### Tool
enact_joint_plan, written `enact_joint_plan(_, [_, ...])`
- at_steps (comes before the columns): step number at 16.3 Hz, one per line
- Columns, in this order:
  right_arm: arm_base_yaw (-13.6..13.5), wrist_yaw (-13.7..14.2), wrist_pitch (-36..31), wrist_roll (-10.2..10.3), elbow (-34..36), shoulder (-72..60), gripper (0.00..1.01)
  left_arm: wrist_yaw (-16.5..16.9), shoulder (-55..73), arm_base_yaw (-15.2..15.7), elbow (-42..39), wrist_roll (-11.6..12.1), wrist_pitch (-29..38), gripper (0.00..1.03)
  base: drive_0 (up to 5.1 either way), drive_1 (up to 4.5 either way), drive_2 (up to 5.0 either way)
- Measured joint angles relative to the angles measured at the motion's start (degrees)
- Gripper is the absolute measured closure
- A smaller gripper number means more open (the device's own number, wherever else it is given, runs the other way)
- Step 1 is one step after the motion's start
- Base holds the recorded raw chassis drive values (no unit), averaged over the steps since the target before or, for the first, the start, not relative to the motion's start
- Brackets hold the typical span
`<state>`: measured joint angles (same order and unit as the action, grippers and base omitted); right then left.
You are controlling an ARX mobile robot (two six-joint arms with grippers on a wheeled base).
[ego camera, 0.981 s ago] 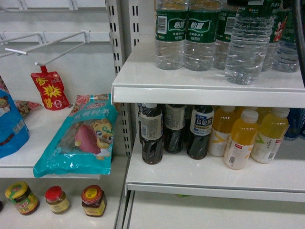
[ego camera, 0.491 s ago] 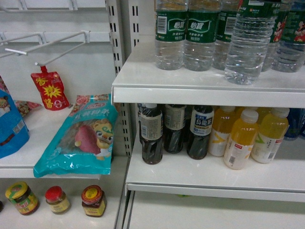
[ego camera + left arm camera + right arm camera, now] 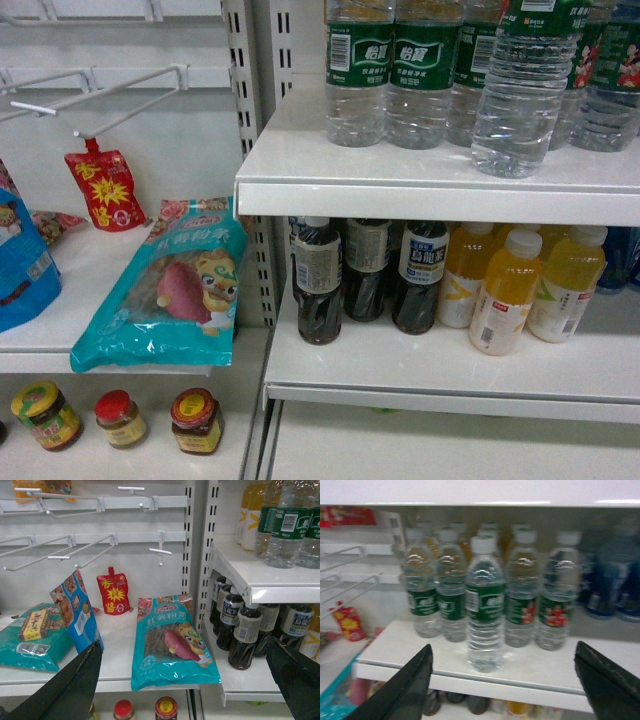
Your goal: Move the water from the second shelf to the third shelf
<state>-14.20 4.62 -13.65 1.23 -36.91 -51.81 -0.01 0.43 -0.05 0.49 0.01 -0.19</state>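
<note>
White store shelf (image 3: 445, 665) carries the clear ribbed green-labelled water bottle (image 3: 485, 605) out front, identical bottles (image 3: 451, 597) crowding behind; right gripper (image 3: 502, 680) and left gripper (image 3: 185, 680) both spread wide, holding nothing.

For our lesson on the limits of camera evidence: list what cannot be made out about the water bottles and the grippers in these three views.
- Head view: the front water bottle is cut off at the top edge, so its cap is hidden; neither gripper shows.
- Right wrist view: blur makes the label text unreadable; the right gripper shows only its fingertips.
- Left wrist view: the left gripper body is off-frame; the yellow drinks are cut off at the top.
</note>
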Motion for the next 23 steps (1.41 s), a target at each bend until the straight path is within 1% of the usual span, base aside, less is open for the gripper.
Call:
enact_joint_plan(1, [1.81,4.37,2.43,-0.50,4.66,7.76,0.25,-0.04,0.00,0.00,0.02,-0.02,0.00,0.05,0.0,0.00,0.0])
enact_joint_plan(2, [2.95,4.37,3.56,-0.66,6.21,9.92,0.28,-0.04,0.00,0.00,0.00,0.00,0.00,0.05,0.0,0.00,0.0])
enact_joint_plan(3, [4.74,4.26,4.94,-0.72,8.57,13.07,0.34,-0.09,0.00,0.00,0.00,-0.02,0.00,0.05,0.0,0.00,0.0])
enact_joint_plan(4, [7.82,2.43,6.82,-0.79,12.02,17.70,0.43,0.00,0.00,0.00,0.00,0.00,0.00,0.05,0.0,0.00,0.0])
enact_joint_plan(5, [12.28,-2.12,8.48,-0.85,15.28,22.58,0.54,-0.02,0.00,0.00,0.02,0.00,0.00,0.05,0.0,0.00,0.0])
enact_joint_plan(6, [14.56,-3.78,8.31,-0.85,19.23,28.35,0.71,-0.09,0.00,0.00,0.02,-0.02,0.00,0.05,0.0,0.00,0.0])
enact_joint_plan(7, [14.49,-4.61,7.23,-0.87,21.05,30.73,0.84,-0.04,0.00,0.00,0.02,-0.02,0.00,0.05,0.0,0.00,0.0])
enact_joint_plan(8, [14.21,-4.59,6.71,-0.87,22.86,31.63,0.97,-0.02,0.00,0.00,0.02,0.00,0.00,0.05,0.0,0.00,0.0])
enact_joint_plan(9, [14.21,-4.59,6.73,-1.05,24.90,32.54,0.99,-0.02,0.00,0.00,0.02,0.00,0.00,0.05,0.0,0.00,0.0])
enact_joint_plan(15, [14.21,-4.59,6.34,-1.09,30.69,38.07,0.99,-0.04,0.00,0.00,0.02,0.00,0.00,0.05,0.0,0.00,0.0])
enact_joint_plan(23, [14.21,-4.59,6.71,-1.09,32.15,40.22,0.99,-0.02,0.00,0.00,0.02,0.00,0.00,0.05,0.0,0.00,0.0])
